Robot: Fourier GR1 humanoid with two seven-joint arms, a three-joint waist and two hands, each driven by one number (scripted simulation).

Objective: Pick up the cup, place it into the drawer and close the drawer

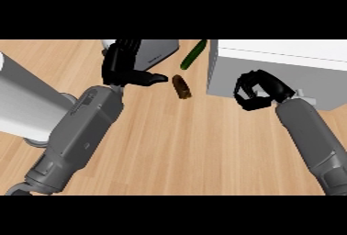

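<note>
Drawer work looks closest to the step in hand: the right hand (256, 91) sits curled against the front of the white drawer unit (271, 59) at three o'clock, holding nothing visible. No cup can be identified; whether it lies inside the unit cannot be told, so its axis stays unjudged. A brown object (181, 86) lies on the counter (190, 147) near centre, long axis eleven to five. The left hand (125, 64), fingers relaxed, rests at eleven o'clock.

A light wooden counter (176, 147) fills the frame. On it, upper centre, lie a brown cylinder (181, 86) and a green cucumber-like piece (194, 53).
</note>
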